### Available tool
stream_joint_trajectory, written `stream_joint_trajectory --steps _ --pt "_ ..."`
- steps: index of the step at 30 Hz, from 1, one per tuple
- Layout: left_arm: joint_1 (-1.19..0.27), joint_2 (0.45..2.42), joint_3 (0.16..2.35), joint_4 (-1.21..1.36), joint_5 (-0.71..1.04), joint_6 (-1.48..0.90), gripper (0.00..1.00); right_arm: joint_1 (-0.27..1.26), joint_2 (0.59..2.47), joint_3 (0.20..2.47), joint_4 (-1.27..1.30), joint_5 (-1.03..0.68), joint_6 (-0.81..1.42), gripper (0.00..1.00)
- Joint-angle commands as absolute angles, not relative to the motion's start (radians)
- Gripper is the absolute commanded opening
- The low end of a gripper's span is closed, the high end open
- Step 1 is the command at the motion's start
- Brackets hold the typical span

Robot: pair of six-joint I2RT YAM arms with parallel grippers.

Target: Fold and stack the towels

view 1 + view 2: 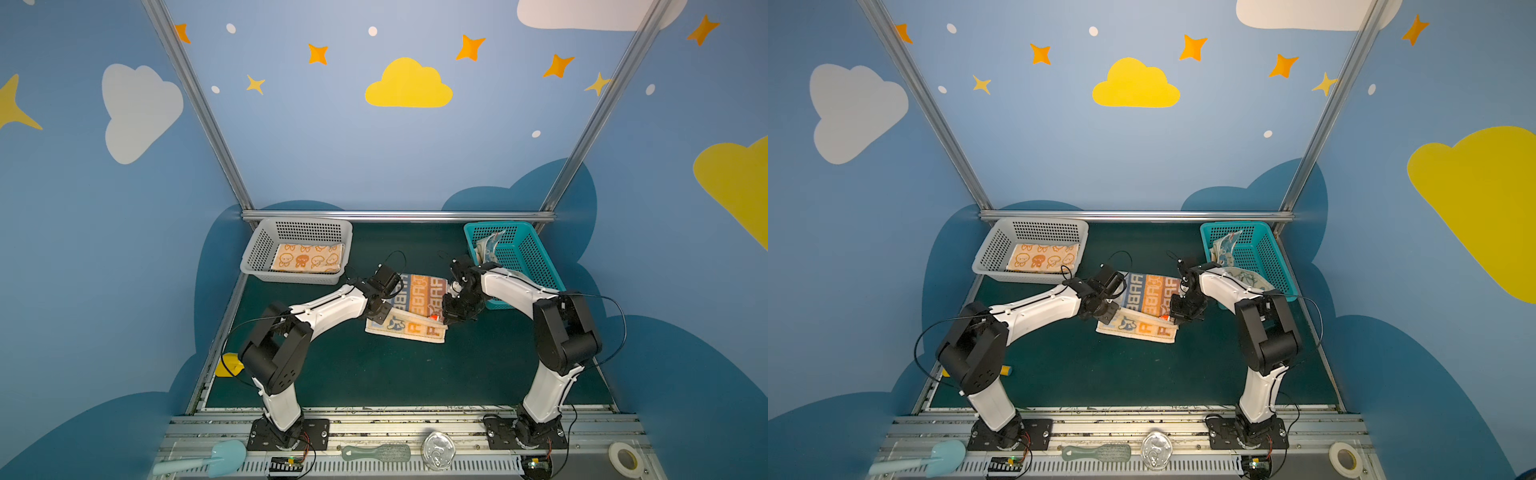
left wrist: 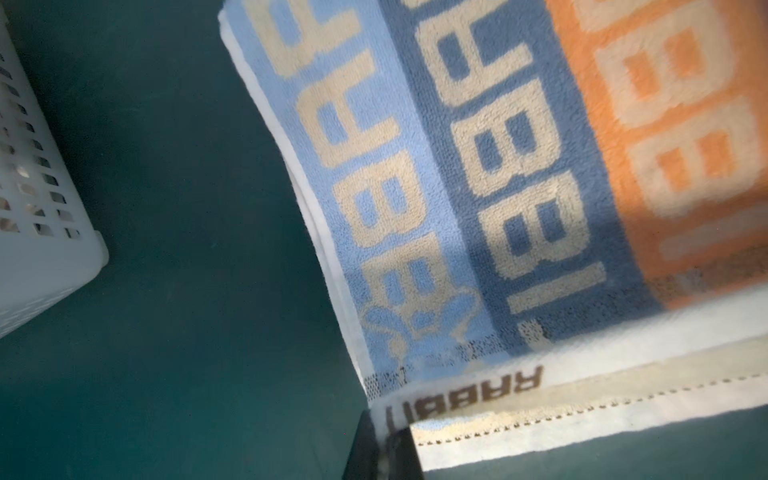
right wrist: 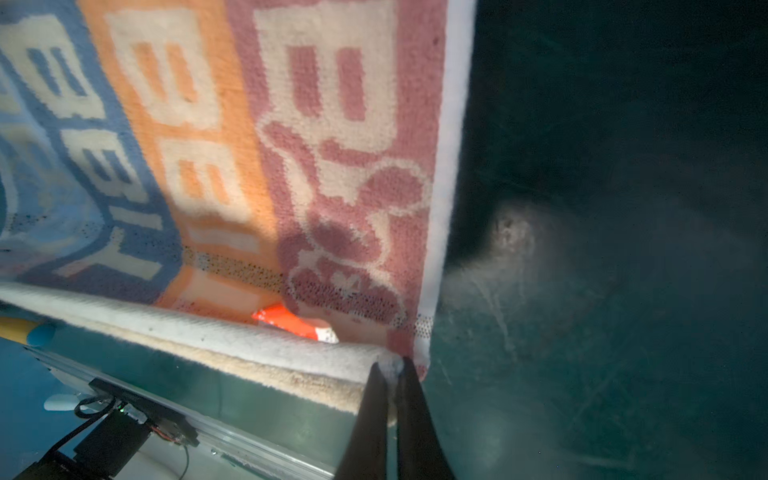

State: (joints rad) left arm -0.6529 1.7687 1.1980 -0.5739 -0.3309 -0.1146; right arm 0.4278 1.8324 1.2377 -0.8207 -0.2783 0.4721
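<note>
RABBIT towel point(image 2: 498, 166) cut off at wrist-view edges; blue-cream towel point(image 1: 489, 245) half hidden behind right arm point(image 1: 511, 284)

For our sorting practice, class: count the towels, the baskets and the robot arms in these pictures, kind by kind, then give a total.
Towels: 3 (orange bunny towel, lettered towel, blue-cream towel)
Baskets: 2 (grey basket, teal basket)
Robot arms: 2 (left arm, right arm)
Total: 7

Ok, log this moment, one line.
step: folding striped orange-blue RABBIT towel | left gripper: shut on corner | right gripper: shut on corner | orange bunny towel: folded in grey perforated basket | blue-cream towel: crumpled in teal perforated basket
</note>
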Motion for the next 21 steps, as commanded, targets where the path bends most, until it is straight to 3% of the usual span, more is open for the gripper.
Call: stream_joint_trajectory --steps 1,9,21 --pt "-0.641 1.786 1.187 -0.600 -0.432 -0.132 0.04 0.428 1.838 1.213 -0.828 -0.238 0.485 0.00" --pt "-0.643 1.761 1.189 -0.581 -0.489 -0.110 0.04 0.434 1.820 1.253 -0.860 -0.226 0.476 0.00" --pt "-0.566 1.751 1.319 -0.471 -0.532 0.162 0.03 0.418 1.801 1.523 -1.015 -0.217 0.446 0.00"
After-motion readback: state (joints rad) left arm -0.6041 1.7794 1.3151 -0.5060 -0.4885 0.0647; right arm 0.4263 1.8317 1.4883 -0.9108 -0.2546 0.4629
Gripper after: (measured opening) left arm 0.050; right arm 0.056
